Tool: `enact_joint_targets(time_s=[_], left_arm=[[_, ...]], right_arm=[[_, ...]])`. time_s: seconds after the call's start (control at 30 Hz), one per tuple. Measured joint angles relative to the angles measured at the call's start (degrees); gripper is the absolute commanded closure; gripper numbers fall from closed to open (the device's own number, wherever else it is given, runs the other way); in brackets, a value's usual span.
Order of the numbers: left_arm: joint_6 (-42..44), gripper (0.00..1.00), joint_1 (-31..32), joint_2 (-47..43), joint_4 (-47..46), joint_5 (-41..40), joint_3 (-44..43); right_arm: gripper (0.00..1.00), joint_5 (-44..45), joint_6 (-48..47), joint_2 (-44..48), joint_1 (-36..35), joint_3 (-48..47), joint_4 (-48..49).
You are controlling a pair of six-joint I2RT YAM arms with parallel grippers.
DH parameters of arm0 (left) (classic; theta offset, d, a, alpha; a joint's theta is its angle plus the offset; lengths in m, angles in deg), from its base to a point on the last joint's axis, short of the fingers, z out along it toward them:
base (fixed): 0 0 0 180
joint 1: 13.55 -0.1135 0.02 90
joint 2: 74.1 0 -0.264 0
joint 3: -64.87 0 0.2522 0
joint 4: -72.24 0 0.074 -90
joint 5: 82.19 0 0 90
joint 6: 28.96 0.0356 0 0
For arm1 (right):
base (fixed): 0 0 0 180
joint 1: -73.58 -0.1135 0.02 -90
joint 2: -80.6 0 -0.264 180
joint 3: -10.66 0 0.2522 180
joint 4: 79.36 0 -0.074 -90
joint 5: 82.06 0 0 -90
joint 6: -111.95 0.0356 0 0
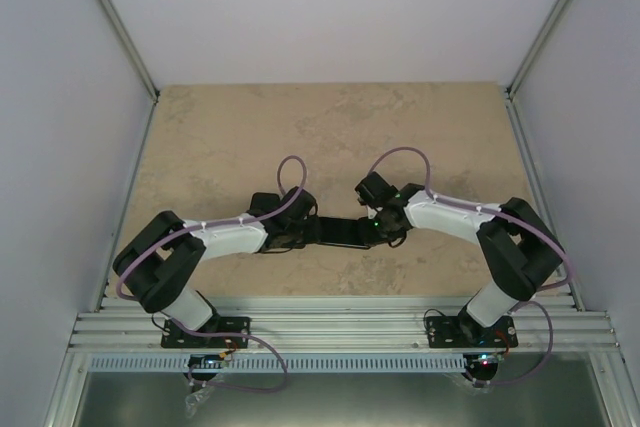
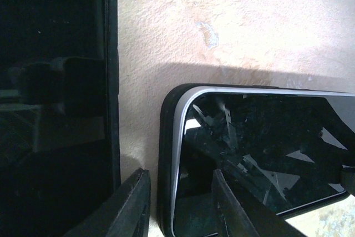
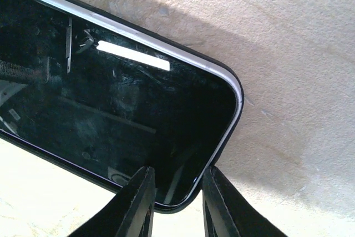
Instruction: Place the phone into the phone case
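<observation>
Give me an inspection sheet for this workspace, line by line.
Surface: mottled beige table, no spills seen.
Job's things: phone screen up between the grippers, black phone case rimming it; fully seated or not, cannot tell.
Clutter: dark glossy slab at the left of the left wrist view, unidentified.
Grippers: left gripper straddles one end of the phone, jaws open, with table showing beside the outer finger; right gripper straddles the opposite corner, grip unclear.
Cables: purple cables loop over both wrists, away from the phone.
Surroundings: pale walls; aluminium rails at the near edge.
</observation>
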Motion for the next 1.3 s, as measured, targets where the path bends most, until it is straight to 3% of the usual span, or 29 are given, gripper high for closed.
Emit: enact_joint_targets(time_s=[0.23,0.4,0.6,0.93,1.3], left_arm=[[-0.3,0.45,0.3,-3.1,6.1,-3.8,-0.5],[-1.1,0.38,1.1,-8.5,10.4,-5.2,-0.7],[-2.8,0.3,4.3,-10.7,10.5,-2.6,-0.5],[-6.5,0.1,9.4,-8.7,5.9,3.3,2.3],[-6.3,0.05,9.6,-2.3,-1.3,5.4,0.1]], right_arm=[[0.53,0.5,-3.9,0.5,-0.5,-1.9,-1.0],[0.42,0.0,-8.3,2.0,0.3,-6.8,-1.2],[0.37,-2.5,-13.5,0.7,2.6,-12.2,-0.7],[0.27,-9.7,-19.9,-9.1,5.5,-15.9,1.2],[0.26,-14.5,-21.4,-11.4,7.1,-12.4,4.2]])
